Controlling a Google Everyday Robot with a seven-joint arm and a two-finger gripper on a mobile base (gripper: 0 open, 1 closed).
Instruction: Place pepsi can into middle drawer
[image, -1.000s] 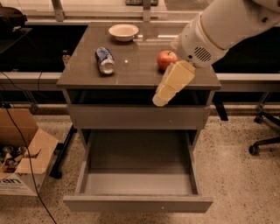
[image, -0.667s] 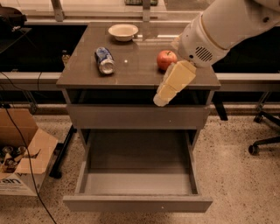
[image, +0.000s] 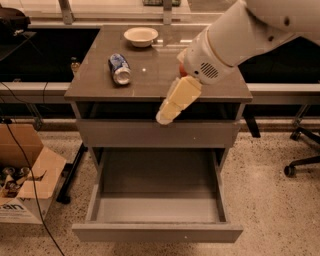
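Observation:
The pepsi can (image: 120, 69) is blue with silver ends and lies on its side on the left part of the cabinet top (image: 150, 82). My gripper (image: 166, 115) hangs cream-coloured from the white arm, pointing down and left over the front edge of the top. It is to the right of the can, apart from it, and holds nothing. The middle drawer (image: 157, 232) is pulled out wide below, grey and empty inside. The upper drawer front (image: 125, 134) above it is closed.
A white bowl (image: 141, 36) stands at the back of the cabinet top. A sliver of the red apple (image: 179, 73) shows behind my arm. An open cardboard box (image: 22, 185) and cables lie on the floor at left. A chair base (image: 300, 165) is at right.
My arm and gripper have moved left along the front of the cabinet top, toward the can. The arm now covers most of the apple. The can and the drawer have not moved.

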